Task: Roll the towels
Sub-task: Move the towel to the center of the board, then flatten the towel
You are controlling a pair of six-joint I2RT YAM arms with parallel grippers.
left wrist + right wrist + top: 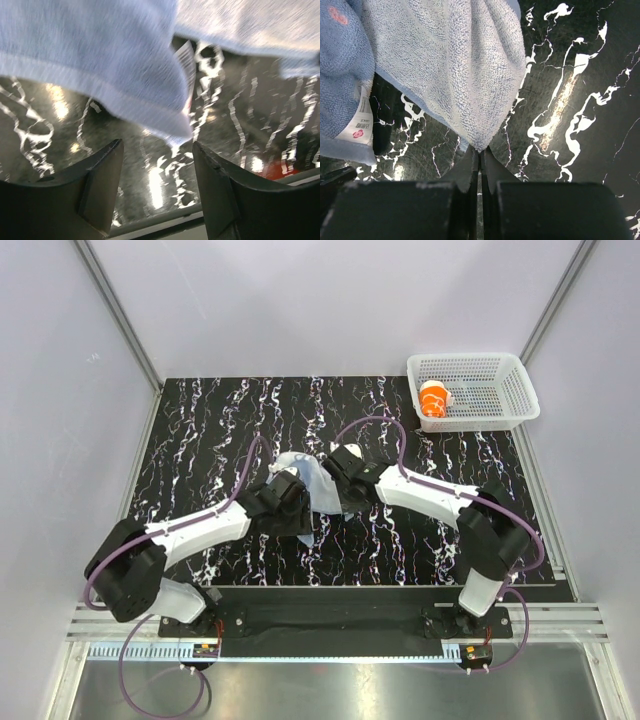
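Observation:
A light blue towel (308, 480) hangs crumpled between my two grippers over the middle of the black marbled table (200, 440). My right gripper (480, 152) is shut on a corner of the towel (445, 65), which hangs away from the fingertips; a white care label (359, 127) shows at its left. My left gripper (157, 165) is open and empty, its fingers (102, 175) just below the towel's hem (125, 95) and above the table. In the top view the left gripper (285, 492) sits at the towel's left, the right gripper (338, 472) at its right.
A white mesh basket (500, 368) stands at the table's far right corner with a rolled orange and white towel (434, 400) inside. The table's near edge and metal rail (165, 222) lie just under the left fingers. Grey walls enclose the table.

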